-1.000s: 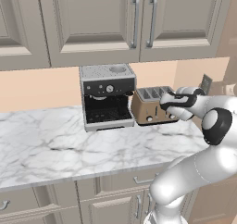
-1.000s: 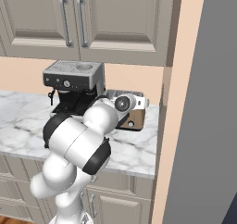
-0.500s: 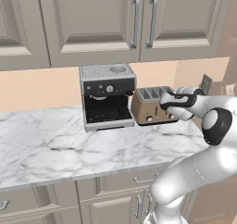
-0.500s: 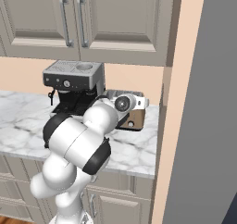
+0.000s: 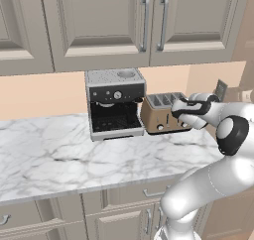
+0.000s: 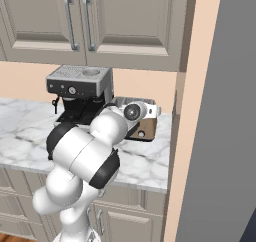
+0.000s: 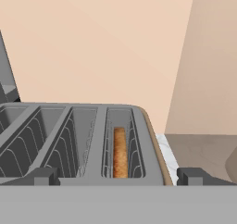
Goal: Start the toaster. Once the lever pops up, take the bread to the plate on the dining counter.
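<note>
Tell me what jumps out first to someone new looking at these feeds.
The white arm's open gripper hovers at the right end of the bronze toaster, which stands beside the coffee machine on the marble worktop. In the hand view, the bread sits in the rightmost slot.

Beige panelled wall cabinets point(image 5: 124, 21) across top, 10 to 2 o'clock, paired vertical silver bar handles point(image 5: 154, 22) on doors. Peach backsplash wall point(image 5: 39, 97) beneath. White grey-veined marble worktop point(image 5: 59, 154) from 9 to 4 o'clock, over beige drawer fronts point(image 5: 119, 199) with small silver pulls. Black-and-silver coffee machine point(image 5: 115, 104) at centre, against backsplash. Small dark wall outlet point(image 5: 221, 90) at 3 o'clock. In right base view, tall grey panel point(image 6: 220, 121) fills 3 o'clock side, peach wall edge point(image 6: 192, 111) beside it. Even, soft light.
</note>
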Tool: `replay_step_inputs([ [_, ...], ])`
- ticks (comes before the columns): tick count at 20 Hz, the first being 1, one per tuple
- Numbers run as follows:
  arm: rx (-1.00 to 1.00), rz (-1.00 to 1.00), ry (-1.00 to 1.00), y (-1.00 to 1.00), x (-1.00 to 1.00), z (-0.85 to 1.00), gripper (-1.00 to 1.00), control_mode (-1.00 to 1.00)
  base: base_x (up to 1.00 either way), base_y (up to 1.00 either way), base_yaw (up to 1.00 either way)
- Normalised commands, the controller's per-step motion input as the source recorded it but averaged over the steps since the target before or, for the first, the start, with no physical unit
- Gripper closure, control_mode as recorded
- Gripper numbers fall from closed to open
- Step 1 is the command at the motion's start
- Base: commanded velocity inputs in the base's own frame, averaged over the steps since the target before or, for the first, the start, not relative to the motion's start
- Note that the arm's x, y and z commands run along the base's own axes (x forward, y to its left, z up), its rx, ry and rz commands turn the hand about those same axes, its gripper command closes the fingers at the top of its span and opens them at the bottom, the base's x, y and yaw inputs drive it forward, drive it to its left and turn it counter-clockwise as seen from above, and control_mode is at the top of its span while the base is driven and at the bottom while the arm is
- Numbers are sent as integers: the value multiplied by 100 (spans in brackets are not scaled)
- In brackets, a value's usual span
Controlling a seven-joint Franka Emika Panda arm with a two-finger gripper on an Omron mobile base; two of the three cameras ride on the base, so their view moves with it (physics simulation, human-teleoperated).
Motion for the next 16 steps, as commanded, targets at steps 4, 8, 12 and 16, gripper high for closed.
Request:
replay_step_inputs([
  [4, 0, 0, 0, 0, 0, 0, -100, -100, 0, 0, 0],
  [8, 0, 0, 0, 0, 0, 0, -100, -100, 0, 0, 0],
  [12, 0, 0, 0, 0, 0, 0, -100, -100, 0, 0, 0],
  [16, 0, 0, 0, 0, 0, 0, -100, -100, 0, 0, 0],
])
